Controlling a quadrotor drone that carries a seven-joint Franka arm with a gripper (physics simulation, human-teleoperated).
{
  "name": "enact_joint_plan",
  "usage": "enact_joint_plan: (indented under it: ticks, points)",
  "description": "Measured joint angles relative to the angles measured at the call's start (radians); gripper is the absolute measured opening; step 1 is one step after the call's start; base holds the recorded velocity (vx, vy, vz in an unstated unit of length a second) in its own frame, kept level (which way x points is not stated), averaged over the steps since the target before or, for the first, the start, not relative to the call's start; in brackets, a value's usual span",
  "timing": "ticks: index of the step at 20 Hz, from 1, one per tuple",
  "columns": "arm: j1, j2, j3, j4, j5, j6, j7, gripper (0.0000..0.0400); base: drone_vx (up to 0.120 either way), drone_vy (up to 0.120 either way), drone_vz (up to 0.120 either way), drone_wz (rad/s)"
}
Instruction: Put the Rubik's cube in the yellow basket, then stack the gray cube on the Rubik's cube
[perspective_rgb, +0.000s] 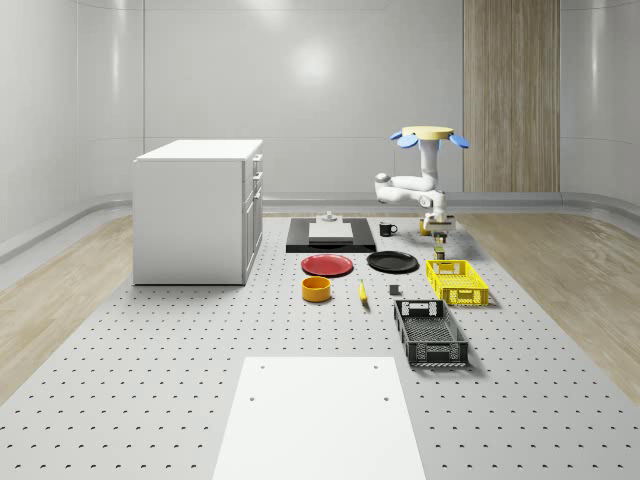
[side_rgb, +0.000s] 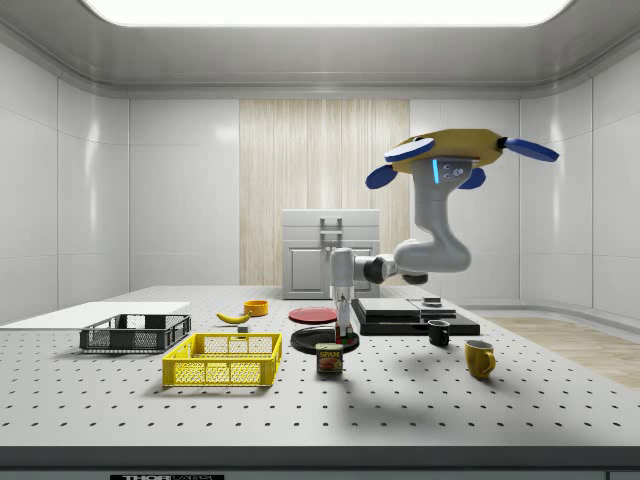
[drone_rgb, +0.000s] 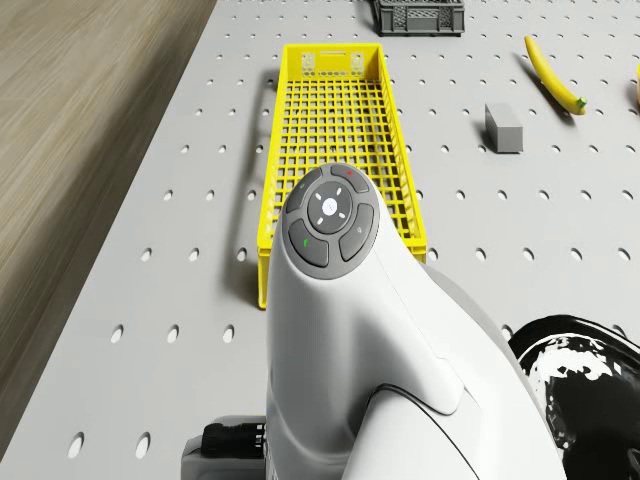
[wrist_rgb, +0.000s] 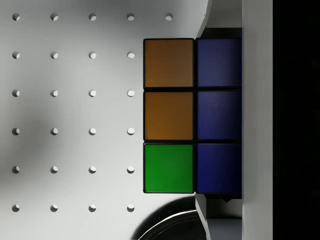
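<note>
Wrist view — Rubik's cube (wrist_rgb: 192, 116) partly hidden, gripper (side_rgb: 344, 330) clamping it, drone (side_rgb: 450, 155) hovering.

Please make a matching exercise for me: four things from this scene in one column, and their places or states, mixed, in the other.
Things:
1. drone
2. yellow basket
3. banana
4. Rubik's cube

Places or states:
a. empty
b. hovering
c. close below the hand
d. between orange bowl and gray cube

Pairs: 1-b, 2-a, 3-d, 4-c
</note>
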Motion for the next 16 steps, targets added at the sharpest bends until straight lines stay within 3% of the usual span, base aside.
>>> enact_joint_plan:
  ticks: [8, 11, 16]
  points:
    - [-0.003, -0.015, 0.002, 0.001, 0.006, 0.014, 0.002, 0.0325, 0.12, 0.0, 0.0, 0.0]
    - [-0.004, -0.02, 0.003, 0.001, 0.008, 0.018, 0.003, 0.0325, 0.12, 0.08, 0.0, 0.0]
    - [-0.006, -0.028, 0.004, 0.001, 0.011, 0.026, 0.004, 0.0325, 0.12, 0.0, 0.0, 0.0]
